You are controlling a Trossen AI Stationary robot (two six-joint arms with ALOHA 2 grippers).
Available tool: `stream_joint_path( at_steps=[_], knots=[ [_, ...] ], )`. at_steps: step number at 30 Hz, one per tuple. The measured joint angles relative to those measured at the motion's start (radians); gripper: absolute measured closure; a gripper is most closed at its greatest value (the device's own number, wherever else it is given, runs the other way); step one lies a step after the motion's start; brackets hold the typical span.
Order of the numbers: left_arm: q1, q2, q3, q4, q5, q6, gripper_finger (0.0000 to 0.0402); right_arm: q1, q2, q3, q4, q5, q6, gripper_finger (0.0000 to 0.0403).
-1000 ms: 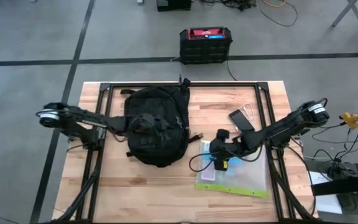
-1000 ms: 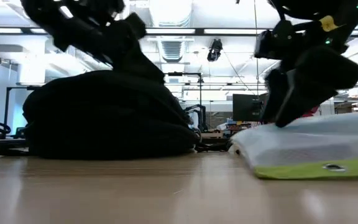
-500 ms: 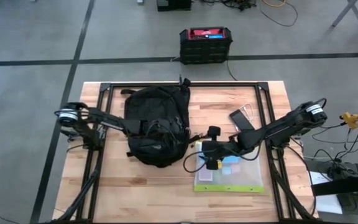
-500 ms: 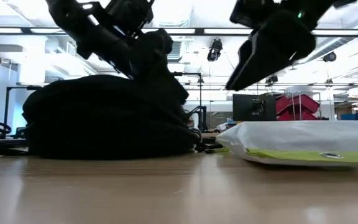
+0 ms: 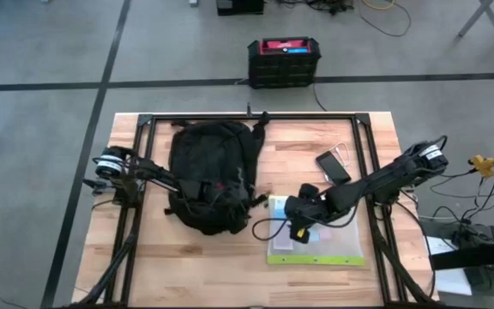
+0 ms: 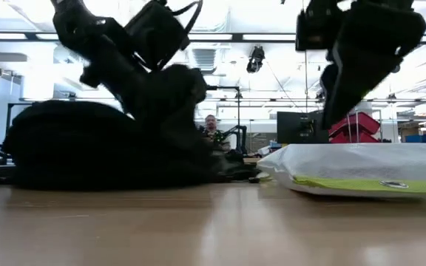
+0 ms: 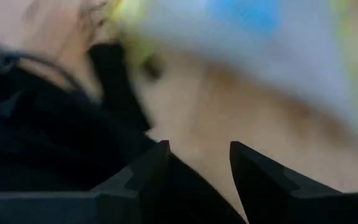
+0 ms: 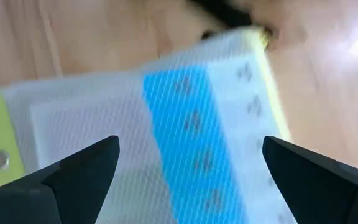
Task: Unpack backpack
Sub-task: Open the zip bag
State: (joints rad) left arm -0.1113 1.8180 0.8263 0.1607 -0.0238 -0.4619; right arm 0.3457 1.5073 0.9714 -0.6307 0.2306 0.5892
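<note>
Left claw on backpack (image 5: 208, 172), right claw over pouch

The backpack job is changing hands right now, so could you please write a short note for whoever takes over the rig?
Left end effector: down on the backpack, fingers open in its wrist view, nothing seen between them.
Right end effector: open, empty, hovering over the mesh pouch.
Things: the backpack lies on the table's left-centre. The pouch lies flat to its right, a phone farther back, near the right arm.
Done: the pouch and phone are out on the table.
Left: whether anything remains inside cannot be seen, so check the backpack and take out whatever is there.
</note>
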Motion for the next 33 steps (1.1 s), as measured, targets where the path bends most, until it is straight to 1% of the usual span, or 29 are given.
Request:
stream_joint_path(
  at_steps=[2,3,5,7,9,11,14,16,18,20,22,26,29,33],
  knots=[
    [0.000,-0.023,-0.015,-0.131,-0.090,-0.016,0.0246,-0.009,0.000,-0.002,-0.058,-0.035,0.005,0.0018],
    [-0.001,-0.043,-0.028,-0.173,-0.137,-0.027,0.0246,-0.009,0.000,-0.003,-0.070,-0.045,0.003,0.0018],
    [-0.005,-0.082,-0.060,-0.213,-0.192,-0.057,0.0246,-0.002,0.000,-0.004,-0.079,-0.055,-0.006,0.0018],
    [-0.012,-0.138,-0.089,-0.223,-0.211,-0.086,0.0246,0.004,0.001,-0.013,-0.099,-0.050,-0.019,0.0018],
    [-0.027,-0.197,-0.112,-0.225,-0.213,-0.101,0.0246,0.003,0.016,-0.021,-0.083,-0.047,-0.041,0.0018],
    [-0.041,-0.282,-0.133,-0.227,-0.227,-0.111,0.0246,-0.005,0.048,-0.029,-0.076,-0.035,-0.066,0.0018],
    [-0.064,-0.410,-0.153,-0.154,-0.293,-0.124,0.0246,-0.013,0.105,-0.027,-0.012,-0.014,-0.137,0.0018],
    [-0.086,-0.479,-0.177,-0.056,-0.326,-0.112,0.0246,-0.019,0.147,-0.022,0.068,-0.003,-0.190,0.0018],
    [-0.098,-0.527,-0.212,0.062,-0.329,-0.082,0.0246,-0.023,0.179,0.006,0.141,-0.003,-0.236,0.0018],
    [-0.104,-0.547,-0.245,0.165,-0.330,-0.078,0.0246,-0.025,0.198,0.060,0.135,-0.012,-0.260,0.0018],
    [-0.108,-0.549,-0.285,0.213,-0.332,-0.087,0.0246,-0.025,0.204,0.120,0.054,-0.034,-0.280,0.0018],
    [-0.111,-0.498,-0.337,0.283,-0.332,-0.160,0.0246,-0.022,0.192,0.240,-0.078,-0.034,-0.300,0.0018],
    [-0.117,-0.414,-0.360,0.418,-0.316,-0.215,0.0246,-0.024,0.185,0.272,-0.096,-0.028,-0.303,0.0018],
    [-0.121,-0.273,-0.338,0.578,-0.221,-0.264,0.0239,-0.050,0.185,0.278,-0.100,-0.048,-0.298,0.0018]
  ],
)
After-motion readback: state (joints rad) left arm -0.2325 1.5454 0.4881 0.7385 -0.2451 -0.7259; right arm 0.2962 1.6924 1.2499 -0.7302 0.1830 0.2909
